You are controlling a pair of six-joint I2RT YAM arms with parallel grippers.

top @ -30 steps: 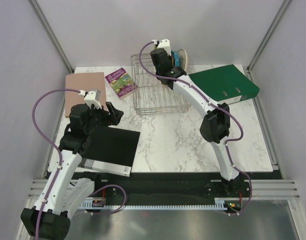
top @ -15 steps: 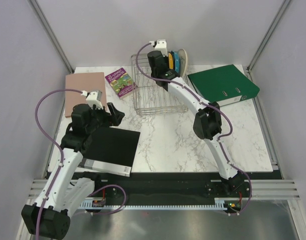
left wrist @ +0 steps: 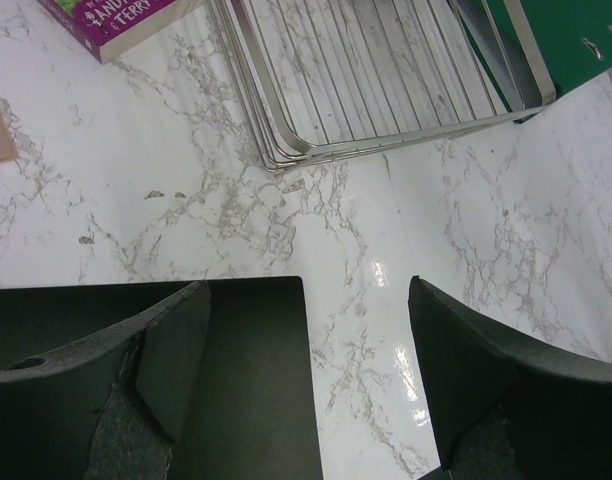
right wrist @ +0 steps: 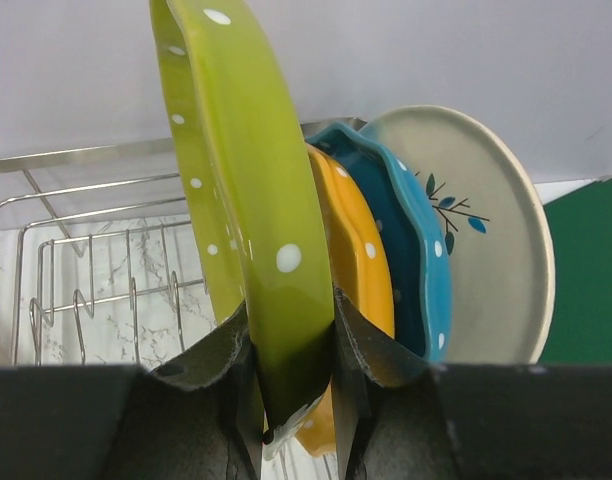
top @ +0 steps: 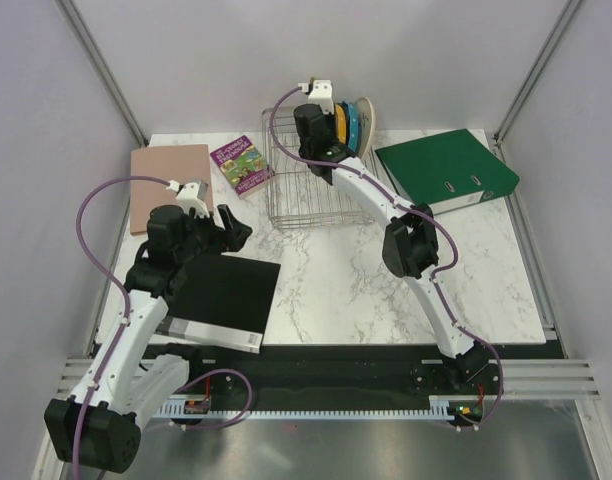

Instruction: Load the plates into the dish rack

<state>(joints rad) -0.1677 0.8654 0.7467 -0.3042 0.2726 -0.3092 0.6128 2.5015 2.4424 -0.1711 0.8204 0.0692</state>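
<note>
Left gripper (left wrist: pixel 306 335): jaws wide, over the near-left table (left wrist: pixel 236 210).
Dish rack (top: pixel 308 190): silver wire, far centre.
Green plate (right wrist: pixel 241 170): white-dotted, upright at the rack's far-right end, pinched by the right gripper (right wrist: pixel 291 372).
Orange plate (right wrist: pixel 364 262), blue plate (right wrist: pixel 411 255), cream plate (right wrist: pixel 491 260): upright to its right, lower edges hidden.

The marble table (top: pixel 366 290) bears the dish rack (top: pixel 316 195), purple book (top: pixel 242 165), green binder (top: pixel 448 170), tan board (top: pixel 169 180) and black book (top: pixel 231 290).

The top view looks down over the whole bench (top: pixel 366 270); both wrist views are close; all share the dish rack (top: pixel 316 190).
</note>
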